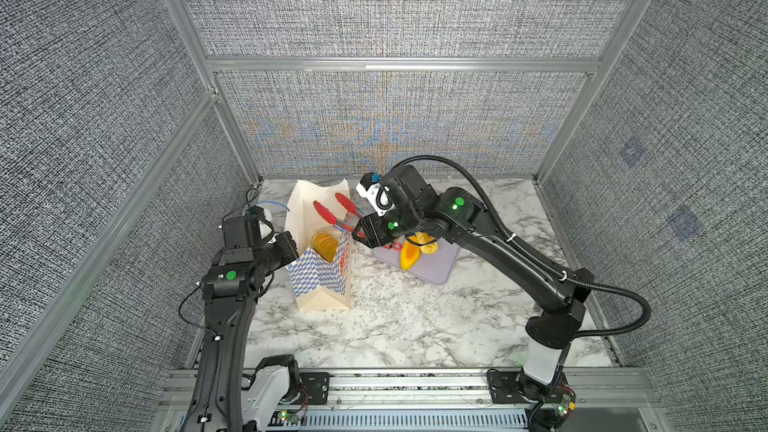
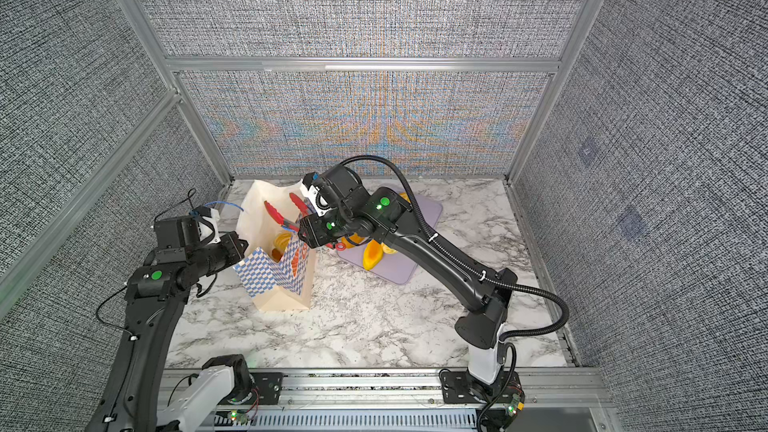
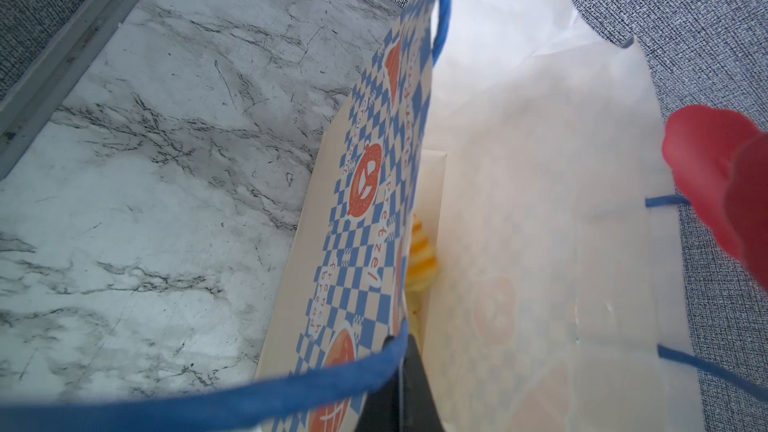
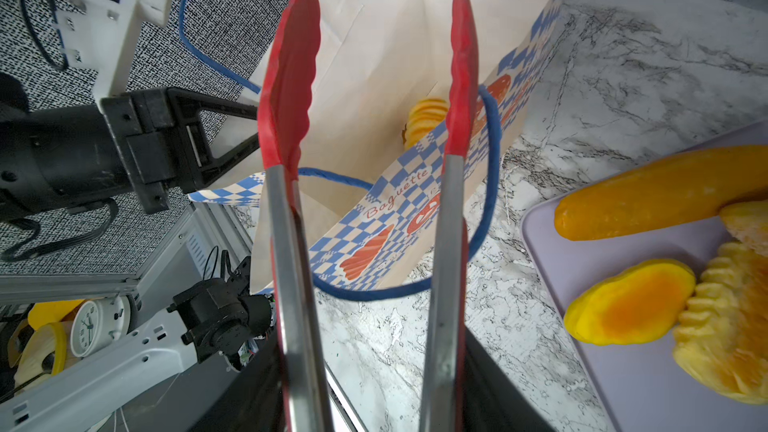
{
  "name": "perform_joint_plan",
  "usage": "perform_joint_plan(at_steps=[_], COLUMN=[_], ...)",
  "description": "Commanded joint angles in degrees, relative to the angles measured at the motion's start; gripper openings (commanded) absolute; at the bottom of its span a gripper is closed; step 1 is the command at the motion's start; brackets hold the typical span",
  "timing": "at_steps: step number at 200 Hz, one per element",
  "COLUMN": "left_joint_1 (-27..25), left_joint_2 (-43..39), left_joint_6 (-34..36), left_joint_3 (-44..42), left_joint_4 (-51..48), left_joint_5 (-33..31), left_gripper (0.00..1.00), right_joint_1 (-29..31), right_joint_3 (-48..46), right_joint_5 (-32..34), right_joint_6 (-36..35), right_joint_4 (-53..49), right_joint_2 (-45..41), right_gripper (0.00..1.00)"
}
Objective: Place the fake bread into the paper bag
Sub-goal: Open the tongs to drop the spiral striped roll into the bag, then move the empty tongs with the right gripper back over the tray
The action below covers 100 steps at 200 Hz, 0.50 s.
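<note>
Right wrist view: my right tool (image 1: 360, 235) gripped the red tongs (image 4: 291, 76), spread empty over the paper bag (image 4: 374, 56), whose rim my left tool (image 1: 293, 249) pinched. The fake bread (image 4: 426, 118) lay inside and beside the bag, glossy, likely light and slippery; I'd clamp mid-loaf

Inside a robotics lab's enclosed test cell. Boxed in on three sides by grey woven panels (image 1: 374, 2) set in aluminium framing (image 1: 399, 63). Marble-print surface (image 1: 395, 326) beneath two black robot arms, left arm (image 1: 224, 326) and right arm (image 1: 511, 259), both bolted to a slotted metal rail (image 1: 415, 384) along the near edge. Green status lights (image 1: 231, 274) glowing on the joints, a corrugated cable conduit (image 1: 647, 313) looping free, a bare circuit board (image 1: 563, 409) at one base. Past the frame, in the right wrist view, a white desk clock (image 4: 93, 324) amid stored clutter.
</note>
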Motion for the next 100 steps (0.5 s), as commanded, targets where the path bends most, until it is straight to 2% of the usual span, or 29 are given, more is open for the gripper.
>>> perform_joint_plan(at_steps=[1,100], left_joint_1=[0.1,0.07], left_joint_2=[0.1,0.4], left_joint_6=[0.07,0.13], left_joint_3=[0.57,0.79], left_joint_4=[0.5,0.72], left_joint_5=[-0.1,-0.01], left_gripper=[0.04,0.04], right_joint_1=[0.15,0.1], right_joint_3=[0.92,3.66], right_joint_5=[-0.23,1.55], right_joint_6=[-0.52,-1.48], right_joint_4=[0.7,0.01], right_joint_2=[0.24,-0.09], right_gripper=[0.59,0.59])
